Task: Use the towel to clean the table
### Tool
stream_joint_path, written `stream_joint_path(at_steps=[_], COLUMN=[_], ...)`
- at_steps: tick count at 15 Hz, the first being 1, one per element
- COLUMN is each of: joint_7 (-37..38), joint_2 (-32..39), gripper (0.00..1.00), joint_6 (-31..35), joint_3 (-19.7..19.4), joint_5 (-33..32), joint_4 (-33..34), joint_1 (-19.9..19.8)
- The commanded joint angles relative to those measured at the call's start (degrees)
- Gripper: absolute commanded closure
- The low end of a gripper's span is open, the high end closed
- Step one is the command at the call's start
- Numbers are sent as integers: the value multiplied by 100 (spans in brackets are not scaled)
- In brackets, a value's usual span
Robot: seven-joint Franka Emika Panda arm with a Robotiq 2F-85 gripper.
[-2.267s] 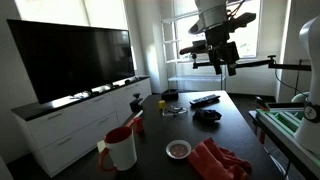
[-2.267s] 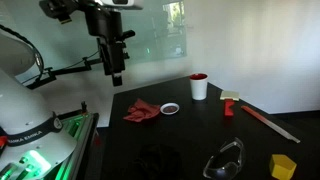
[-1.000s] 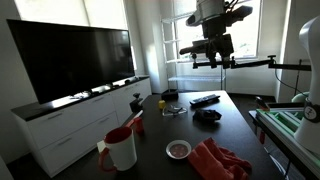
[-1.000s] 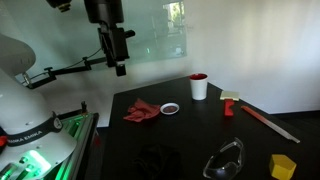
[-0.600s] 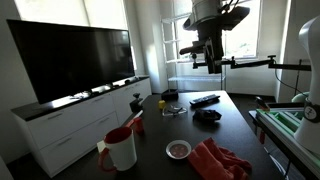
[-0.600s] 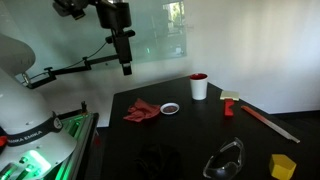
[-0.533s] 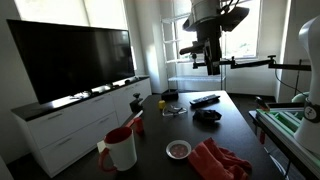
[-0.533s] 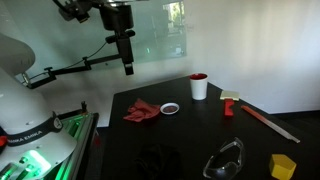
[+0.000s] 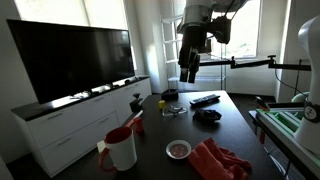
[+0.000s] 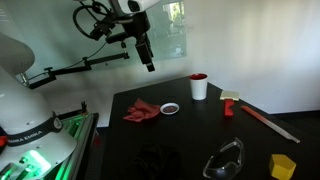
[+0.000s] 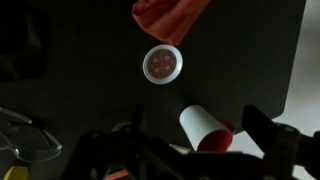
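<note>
The red towel [image 9: 220, 160] lies crumpled on the black table [image 9: 190, 128] near its edge. It also shows in an exterior view [image 10: 141, 111] and at the top of the wrist view [image 11: 170, 14]. My gripper [image 9: 188, 70] hangs high above the table, well apart from the towel, seen also in an exterior view [image 10: 148, 62]. In the wrist view the gripper [image 11: 200, 135] is open and empty, with a white cup [image 11: 205, 130] far below between its fingers.
A small white bowl [image 10: 170, 108] sits beside the towel. The white cup with a red inside [image 10: 199, 86] stands further along. A red-handled tool [image 10: 262, 117], a yellow block [image 10: 283, 165] and glasses [image 10: 225, 160] lie on the table. A TV [image 9: 75, 60] stands on a white cabinet.
The arm has swung sideways over the table. The gripper has tilted and stayed about as high. The towel and other things have not moved.
</note>
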Motion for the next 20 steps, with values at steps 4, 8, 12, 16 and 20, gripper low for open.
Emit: stream_joint_path(at_steps=[4,8,12,16,20], joint_7=[203,90,-50,30,38], joint_2=[133,273,427,527,662], gripper=[0,0,0,0,0], joint_6=[569,747,912,744,714], joint_3=[37,60,127,267,367], joint_5=[132,52,-41,-218,-277], joint_4=[3,-35,-114,-122,-176], joint_1=[82,107,190,214,266])
